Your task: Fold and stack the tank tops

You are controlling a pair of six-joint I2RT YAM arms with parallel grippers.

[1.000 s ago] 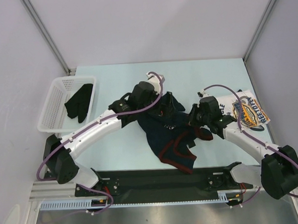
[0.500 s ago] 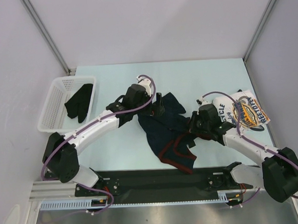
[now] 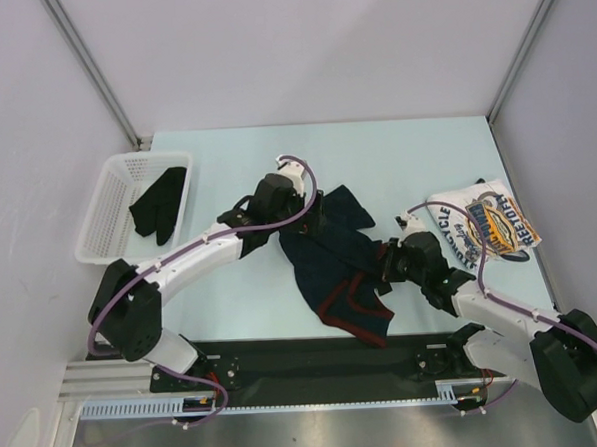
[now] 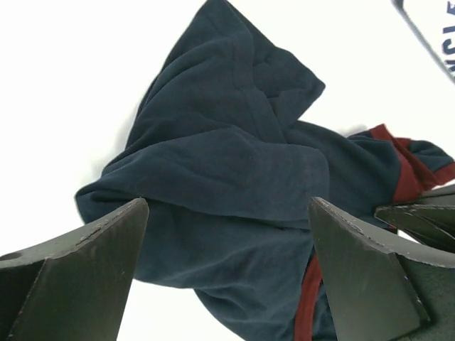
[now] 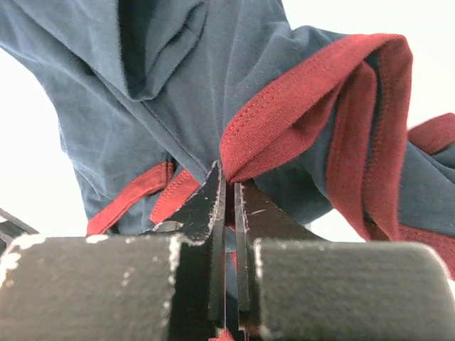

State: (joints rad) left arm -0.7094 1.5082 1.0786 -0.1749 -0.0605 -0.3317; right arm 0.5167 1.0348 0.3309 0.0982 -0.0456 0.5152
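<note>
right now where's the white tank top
In the top view the white tank top lies on the right side of the table, close to the right edge, beyond the right gripper, which pinches the navy tank top at the centre.

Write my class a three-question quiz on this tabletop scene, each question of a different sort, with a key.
1. Short answer: what lies in the white plastic mesh basket?
2. True or false: the left gripper is clamped on the navy cloth tank top with dark-red trim.
3. What does the right gripper pinch? A) the navy top's dark-red trim; B) the basket's rim; C) nothing at all.
Key: 1, a black cloth item; 2, false, its jaws stand open; 3, A.
</note>
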